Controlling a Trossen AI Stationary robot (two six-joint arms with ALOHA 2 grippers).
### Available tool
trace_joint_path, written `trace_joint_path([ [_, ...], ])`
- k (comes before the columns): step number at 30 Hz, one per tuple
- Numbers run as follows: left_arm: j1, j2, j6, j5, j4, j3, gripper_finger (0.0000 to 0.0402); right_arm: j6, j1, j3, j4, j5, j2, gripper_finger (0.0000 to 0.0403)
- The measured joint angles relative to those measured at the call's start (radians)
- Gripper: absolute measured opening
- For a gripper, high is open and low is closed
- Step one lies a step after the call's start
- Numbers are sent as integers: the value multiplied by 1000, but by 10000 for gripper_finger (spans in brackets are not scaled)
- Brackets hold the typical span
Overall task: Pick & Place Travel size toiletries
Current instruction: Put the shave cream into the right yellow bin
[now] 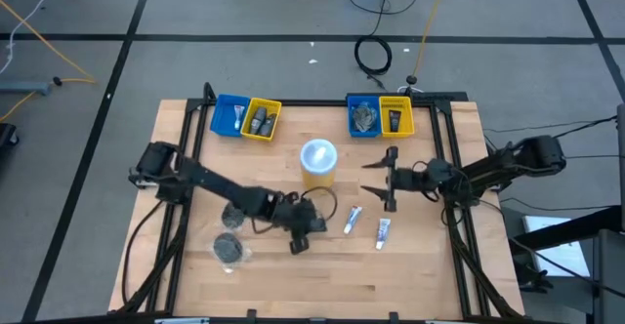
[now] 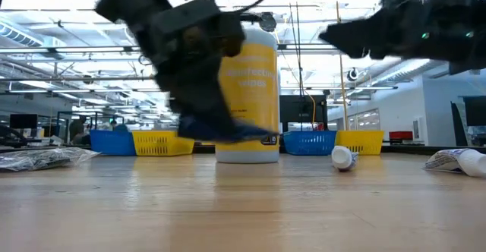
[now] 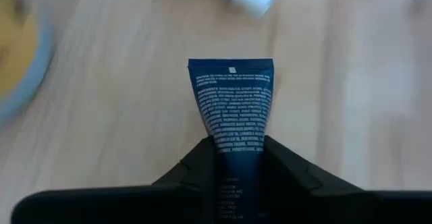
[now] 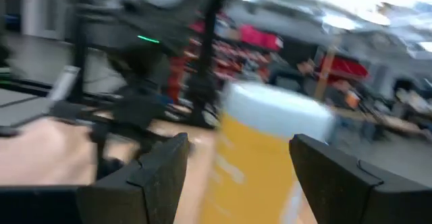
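Observation:
My left gripper point(image 1: 301, 236) is shut on a dark blue tube with white print point(image 3: 232, 106), near the table's middle, nearer than the yellow cup with a white lid point(image 1: 318, 163). My right gripper point(image 1: 376, 178) hangs open to the right of that cup and touches nothing; its wrist view faces the cup point(image 4: 260, 156). Two small white tubes point(image 1: 353, 220) point(image 1: 383, 231) lie flat on the wood between the grippers. Two clear-wrapped dark discs point(image 1: 234, 214) point(image 1: 229, 249) lie near the left arm. My left gripper pinches the tube between its two fingers point(image 3: 290, 166), on its two sides point(image 3: 236, 153) toward its hidden end. The tube runs forward along the fingers, its flat crimped end point(image 3: 231, 69) sticking out beyond them. The fingers slant down. The tube point(image 2: 228, 130) is lifted clear of the table.
A blue bin point(image 1: 231, 116) and a yellow bin point(image 1: 261, 119) stand at the far left, another blue point(image 1: 364, 116) and yellow pair point(image 1: 395, 115) at the far right, all with small items inside. Bare wood lies along the near edge.

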Motion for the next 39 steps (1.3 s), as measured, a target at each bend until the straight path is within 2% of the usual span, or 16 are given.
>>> trace_joint_path([
  [3,59,2,112,140,136,2,102,-44,68,6,-19,-2,-49,251],
  [5,89,4,169,219,200,2,100,-66,114,34,-98,4,-82,251],
  [9,128,4,227,351,294,2,98,-101,204,141,-425,37,-123,251],
  [13,143,4,224,404,317,2,104,-205,298,277,-836,140,-118,251],
  [16,141,4,211,403,328,2,107,-325,361,341,-975,217,-76,251],
  [20,132,4,168,383,362,2,108,-490,411,358,-933,266,4,251],
  [23,127,4,138,342,391,2,108,-531,421,358,-838,274,74,251],
  [28,125,3,112,297,417,2,108,-568,425,358,-619,350,192,234],
  [32,125,4,99,280,426,2,108,-582,428,359,-556,348,238,184],
  [39,123,3,79,242,429,2,109,-552,432,359,-557,363,240,53],
])
